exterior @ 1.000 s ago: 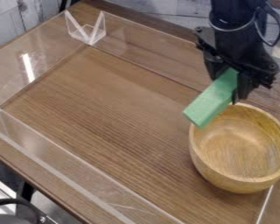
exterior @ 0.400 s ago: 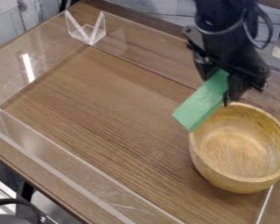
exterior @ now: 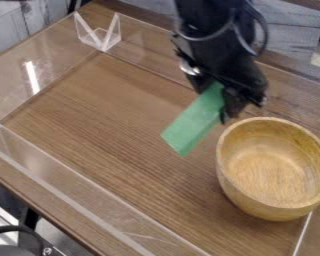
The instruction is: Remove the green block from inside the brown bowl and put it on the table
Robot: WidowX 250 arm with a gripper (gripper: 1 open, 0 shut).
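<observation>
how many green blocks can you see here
1. The green block hangs tilted in the closed gripper, above the table just left of the brown bowl. The bowl's visible interior is empty, and no other block shows on the table.

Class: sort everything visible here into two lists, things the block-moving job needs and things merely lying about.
Job: green block, gripper shut on it, brown bowl, table.
Lying about: clear acrylic walls, small clear stand at the far corner.
</observation>
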